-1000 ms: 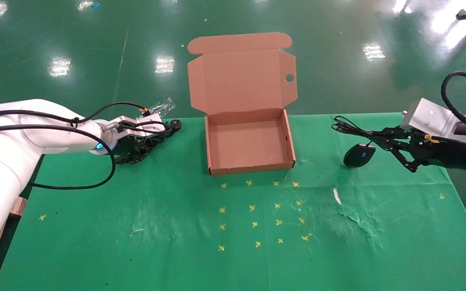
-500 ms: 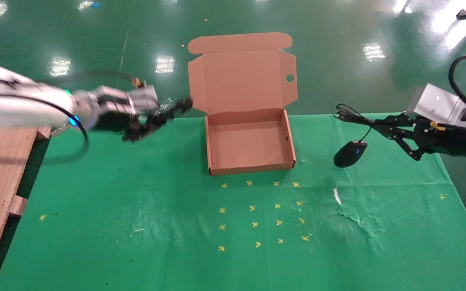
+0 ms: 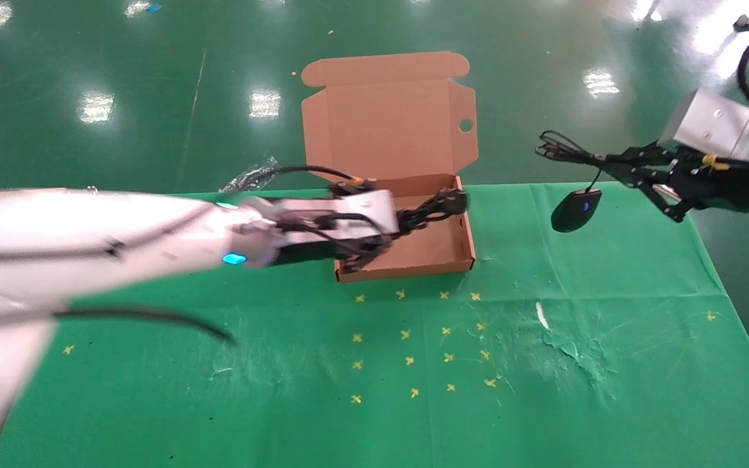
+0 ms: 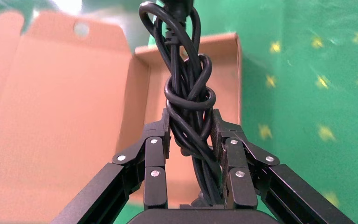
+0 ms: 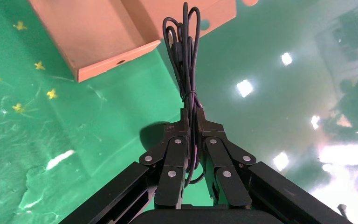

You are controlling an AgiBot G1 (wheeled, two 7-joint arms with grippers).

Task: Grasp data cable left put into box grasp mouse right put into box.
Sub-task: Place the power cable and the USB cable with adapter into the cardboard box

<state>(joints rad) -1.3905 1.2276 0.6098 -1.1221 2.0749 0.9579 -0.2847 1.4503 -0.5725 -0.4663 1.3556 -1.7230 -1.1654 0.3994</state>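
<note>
Over the box [image 3: 443, 250], left claw [image 4: 191, 135] pinches the data cable [image 4: 186, 93]; right claw [image 5: 190, 122] pinches only the mouse [image 3: 573, 209] cord.

Data cable [image 4: 189, 107]: thick black twisted bundle, knotted loop mid-bundle, clamped btwn fingers of left gripper [image 4: 189, 140], held above open tray of box [image 3: 443, 250], plug end reaching toward its right wall. Box: shallow brown cardboard mailer on green counter, lid hinged up at back, side flaps out, round hole in right flap. Mouse [image 3: 575, 210]: small black oval w/ blue mark, hanging off counter by its thin looped cord, cord pinched in right gripper [image 5: 191, 122], right of box.
</note>
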